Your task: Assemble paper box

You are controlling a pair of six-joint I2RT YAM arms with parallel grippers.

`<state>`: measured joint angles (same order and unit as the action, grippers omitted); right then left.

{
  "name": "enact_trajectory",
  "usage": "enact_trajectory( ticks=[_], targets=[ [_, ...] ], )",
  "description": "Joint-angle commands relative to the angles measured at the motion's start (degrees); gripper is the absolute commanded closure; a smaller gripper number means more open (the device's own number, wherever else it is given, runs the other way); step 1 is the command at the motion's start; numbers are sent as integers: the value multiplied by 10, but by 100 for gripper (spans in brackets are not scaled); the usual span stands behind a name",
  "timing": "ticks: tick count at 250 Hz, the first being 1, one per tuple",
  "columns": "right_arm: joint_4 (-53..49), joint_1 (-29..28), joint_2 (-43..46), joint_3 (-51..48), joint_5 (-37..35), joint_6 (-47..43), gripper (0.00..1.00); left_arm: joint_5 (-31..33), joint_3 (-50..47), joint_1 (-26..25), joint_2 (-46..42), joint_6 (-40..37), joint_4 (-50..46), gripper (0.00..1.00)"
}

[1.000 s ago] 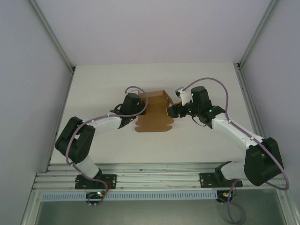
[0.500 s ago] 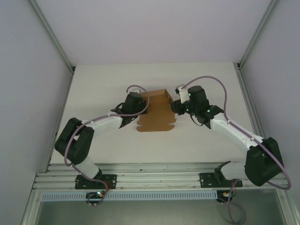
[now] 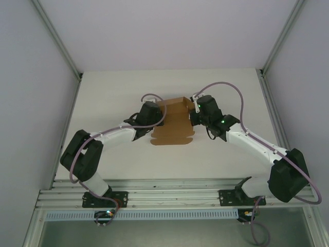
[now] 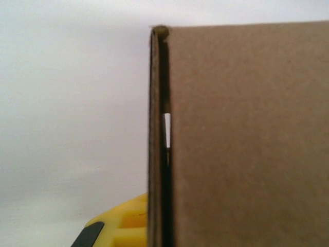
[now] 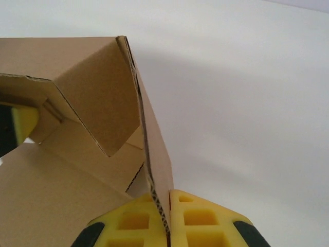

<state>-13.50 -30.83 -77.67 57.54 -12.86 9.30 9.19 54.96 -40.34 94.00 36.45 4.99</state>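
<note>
A half-folded plain brown cardboard paper box (image 3: pixel 172 123) sits on the white tabletop (image 3: pixel 231 92); the right claw (image 5: pixel 168 218), spread a second ago, now pinches its raised right wall while the left claw (image 4: pixel 157 234) pinches the left wall, so both sides seem secured for folding.

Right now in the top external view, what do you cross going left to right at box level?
White-and-black left arm → left gripper, shut on a box wall → plain brown cardboard paper box → right gripper, clamping the opposite wall → white-and-black right arm.
</note>
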Motion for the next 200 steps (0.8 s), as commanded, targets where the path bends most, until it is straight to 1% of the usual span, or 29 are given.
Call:
enact_trajectory(
  ticks=[1, 10, 34, 62, 75, 89, 103, 115, 130, 142, 158, 173, 179, 189, 200],
  targets=[
    [-44, -13, -14, 32, -135, 50, 99, 31, 22, -4, -21, 12, -29, 100],
    [-59, -18, -20, 40, -168, 61, 100, 36, 24, -5, -22, 13, -33, 100],
    [-100, -31, -50, 68, -223, 70, 100, 55, 33, -8, -22, 18, -55, 100],
    [-115, -59, -76, 86, -291, 61, 100, 69, 39, -9, -22, 26, -75, 100],
    [-116, -69, -87, 93, -308, 55, 100, 67, 40, -8, -23, 27, -77, 100],
    [-117, -71, -96, 99, -306, 51, 100, 62, 41, -9, -24, 27, -76, 100],
    [-98, -72, -100, 95, -285, 28, 100, 55, 40, -10, -24, 26, -71, 100],
    [-71, -73, -97, 84, -246, 9, 100, 52, 40, -9, -25, 27, -67, 100],
    [-38, -73, -87, 68, -181, -5, 94, 50, 38, -9, -25, 27, -64, 100],
    [-14, -73, -76, 55, -129, -12, 86, 51, 38, -9, -25, 26, -63, 100],
    [2, -71, -63, 46, -67, -19, 83, 49, 38, -8, -26, 24, -62, 100],
    [7, -70, -52, 43, -24, -24, 75, 48, 35, -7, -27, 23, -59, 100],
    [7, -69, -48, 43, -7, -25, 71, 46, 34, -6, -27, 22, -58, 100],
    [7, -67, -39, 40, 19, -30, 59, 41, 30, -4, -28, 21, -53, 100],
    [7, -65, -31, 38, 41, -31, 53, 37, 27, -2, -30, 21, -48, 100]
  ],
)
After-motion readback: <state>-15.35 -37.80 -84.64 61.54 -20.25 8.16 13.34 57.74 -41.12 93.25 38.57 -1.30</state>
